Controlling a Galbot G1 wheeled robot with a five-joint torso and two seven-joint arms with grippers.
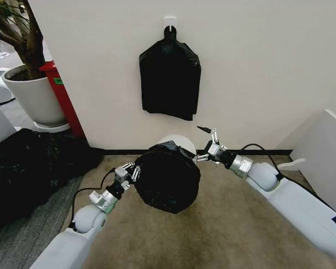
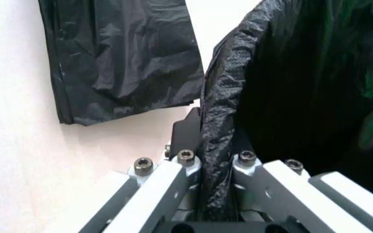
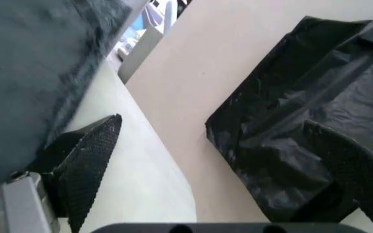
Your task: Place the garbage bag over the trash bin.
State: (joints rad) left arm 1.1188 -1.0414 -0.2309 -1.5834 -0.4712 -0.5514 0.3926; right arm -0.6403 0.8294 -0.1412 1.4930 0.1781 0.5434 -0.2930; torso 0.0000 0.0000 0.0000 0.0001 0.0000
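There are two arms, each ending in one pincer: the left pincer (image 1: 135, 170) is clamped on a fold of black plastic, and the right pincer (image 1: 205, 141) has its two fingers spread apart. Black plastic comes in three lots: one garbage bag (image 1: 167, 176) pulled over one trash bin (image 1: 179, 142), one flat bundle of bags (image 1: 169, 78) hanging from a single hook (image 1: 169, 21) on the wall, and one sprawling heap (image 1: 28, 168) on the floor. There is also one white plant pot (image 1: 32, 98) holding one tree (image 1: 19, 31), and one red object (image 1: 61, 95) beside it.
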